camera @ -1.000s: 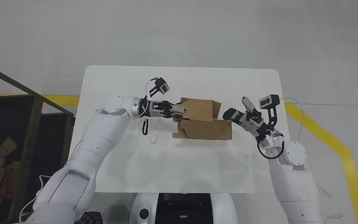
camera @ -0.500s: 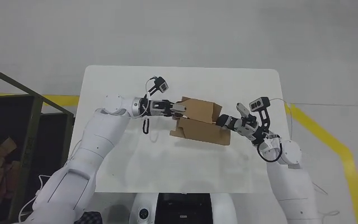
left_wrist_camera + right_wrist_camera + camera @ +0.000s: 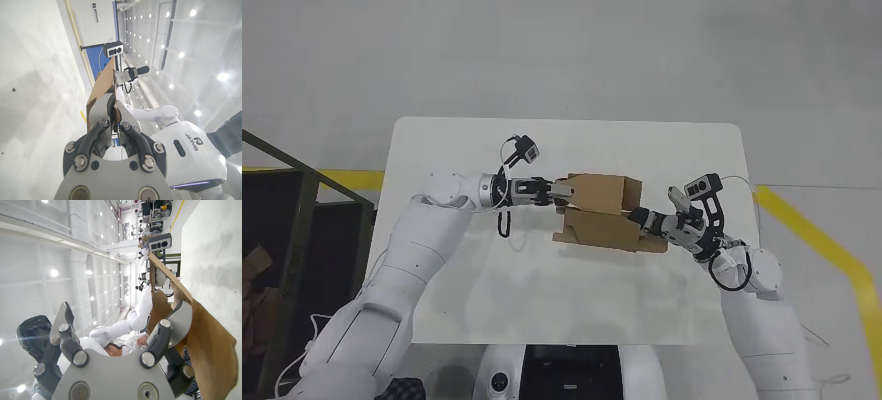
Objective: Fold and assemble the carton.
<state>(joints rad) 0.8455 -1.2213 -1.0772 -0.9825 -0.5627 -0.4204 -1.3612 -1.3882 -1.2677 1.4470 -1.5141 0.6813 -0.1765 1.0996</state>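
carton (image 3: 604,231) between left hand (image 3: 563,191), right hand (image 3: 656,208)

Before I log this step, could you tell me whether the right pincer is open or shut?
Open: the right pincer has its fingers wide apart, one resting against the carton, the other free.

carton (image 3: 208,336) cut by R wrist view edge, inside unseen

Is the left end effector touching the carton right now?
Touching. The left wrist view shows the left end effector clamped on an edge of the carton.
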